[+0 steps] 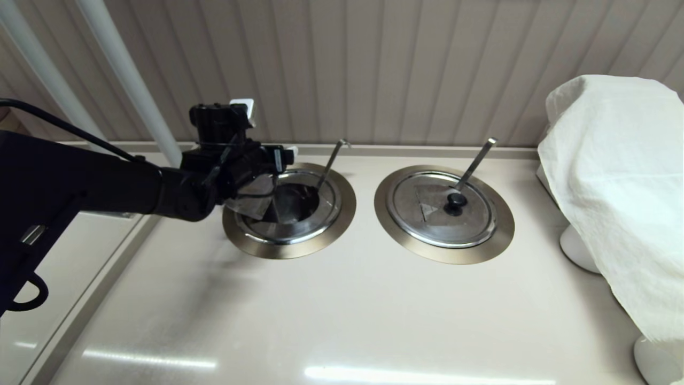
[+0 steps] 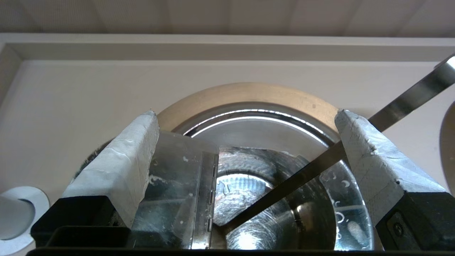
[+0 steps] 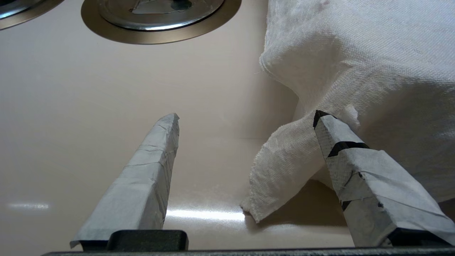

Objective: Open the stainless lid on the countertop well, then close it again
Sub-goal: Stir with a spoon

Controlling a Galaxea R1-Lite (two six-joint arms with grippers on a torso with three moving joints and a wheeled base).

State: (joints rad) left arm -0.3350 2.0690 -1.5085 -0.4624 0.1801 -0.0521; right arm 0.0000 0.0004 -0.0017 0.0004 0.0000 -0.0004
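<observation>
**Steel, bronze and cream at the counter**

The stainless lid (image 1: 256, 199) is shiny silver with mirror-like reflections and pale speckles on its folded section. The countertop well (image 1: 331, 224) wears a brushed bronze-grey ring. The twin lid (image 1: 441, 211) is silver too, with a black knob (image 1: 456, 201) and a darker grey patch beside it. The counter (image 1: 342, 310) is glossy cream. The wall panels (image 1: 406, 64) are beige with vertical lines. The cloth (image 1: 620, 187) is white with a fine weave. The left gripper (image 2: 245, 117) has black housings and pale grey taped fingers (image 2: 124, 163).

The left arm reached in from the left, its left gripper (image 2: 245, 117) spread wide. The right gripper (image 3: 245, 122) hung parked, fingers apart.
</observation>
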